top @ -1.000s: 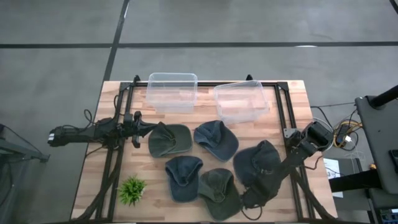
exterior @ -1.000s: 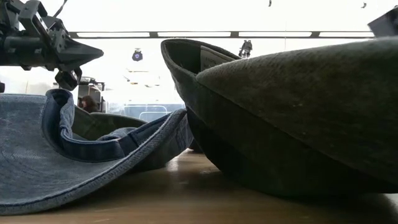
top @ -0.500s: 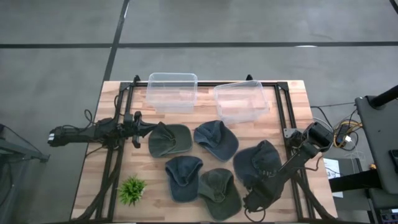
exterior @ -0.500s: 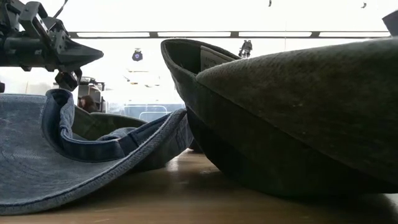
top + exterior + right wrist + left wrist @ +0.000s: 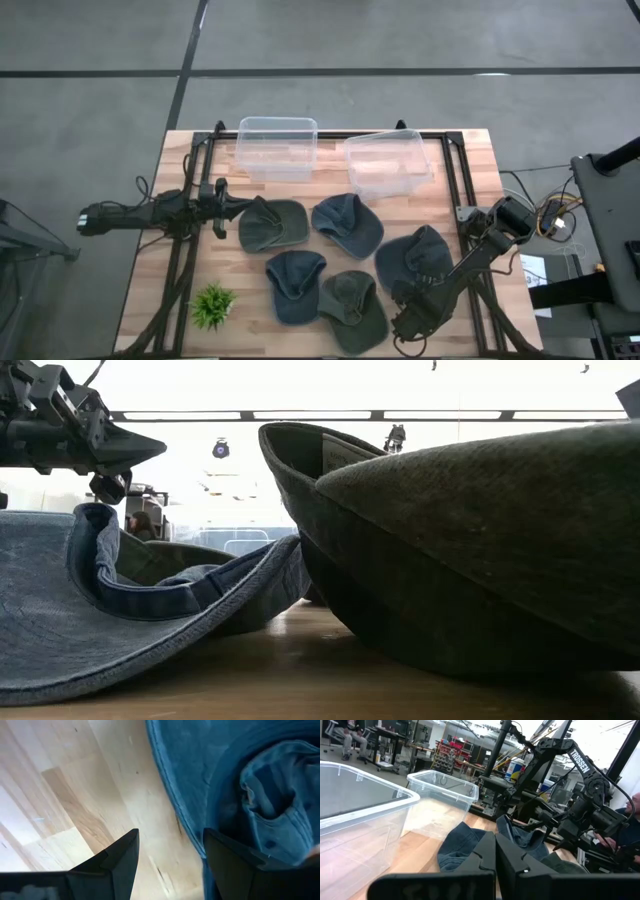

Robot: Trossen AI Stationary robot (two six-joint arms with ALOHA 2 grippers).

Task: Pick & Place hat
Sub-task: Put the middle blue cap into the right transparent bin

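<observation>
Five caps lie on the table in the high view: a dark green one (image 5: 272, 225), a blue one (image 5: 347, 222), a blue-grey one (image 5: 415, 260), a blue one (image 5: 295, 283) and a green one (image 5: 352, 308). My right gripper (image 5: 403, 322) is open at the blue-grey cap's near edge. In the right wrist view, that cap's brim edge (image 5: 182, 827) runs between the spread fingers of my right gripper (image 5: 170, 860), over bare wood. My left gripper (image 5: 224, 205) is shut and hangs just left of the dark green cap, touching nothing. The low view shows a blue cap (image 5: 150, 610) and a green cap (image 5: 480, 550) close up.
Two clear plastic bins (image 5: 277, 146) (image 5: 388, 162) stand at the table's far edge. A small green plant (image 5: 212, 305) sits near the near left corner. A black frame (image 5: 455, 175) runs around the work area. Bare wood shows along the table's left and right sides.
My right gripper has crept a little toward the table's near edge beside the blue-grey cap. The caps and my left arm have stayed where they were.
</observation>
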